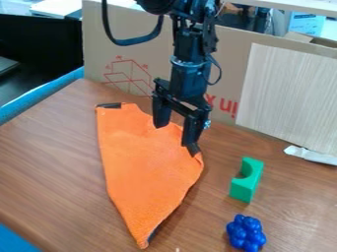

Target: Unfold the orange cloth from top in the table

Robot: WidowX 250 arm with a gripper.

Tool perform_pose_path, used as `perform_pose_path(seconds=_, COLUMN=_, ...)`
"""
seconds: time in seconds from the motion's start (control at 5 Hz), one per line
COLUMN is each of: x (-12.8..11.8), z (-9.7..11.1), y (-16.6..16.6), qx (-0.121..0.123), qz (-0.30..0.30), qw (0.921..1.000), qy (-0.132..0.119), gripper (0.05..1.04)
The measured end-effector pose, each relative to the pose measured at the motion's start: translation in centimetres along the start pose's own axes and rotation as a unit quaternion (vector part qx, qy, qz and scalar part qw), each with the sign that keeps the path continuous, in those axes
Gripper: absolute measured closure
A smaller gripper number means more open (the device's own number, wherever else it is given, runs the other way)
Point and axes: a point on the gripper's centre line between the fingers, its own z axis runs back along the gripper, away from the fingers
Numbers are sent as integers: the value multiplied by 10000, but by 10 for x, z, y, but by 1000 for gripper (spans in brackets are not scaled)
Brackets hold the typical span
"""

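Note:
The gripper [176, 132] hangs over the upper right edge of the orange cloth [145, 167]. Its two fingers are spread apart, one over the cloth's upper part and the other by its right corner. Whether the fingertips touch the fabric I cannot tell. The cloth lies folded on the brown table [59, 162], wide at the top and tapering to a point towards the front. A dark strip marks its upper left corner, and a dark underside shows along the lower right edge.
Right of the cloth stands a green block [246, 181] with a curved notch. A blue knobbly object [246, 233] sits in front of it. Cardboard [227, 64] walls the back, with a pale panel [289, 93] against it. A white item [309, 154] lies at the right.

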Motion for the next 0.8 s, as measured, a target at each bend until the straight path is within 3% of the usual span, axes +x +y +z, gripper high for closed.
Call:
perform_pose_path(seconds=0.2, x=-2, z=-13, y=-2, qx=-55, qz=16, qw=9998, qy=176, gripper=83)
perform_pose_path(seconds=0.8, x=15, z=-23, y=-5, qx=14, qz=463, qw=9988, qy=-128, gripper=83)
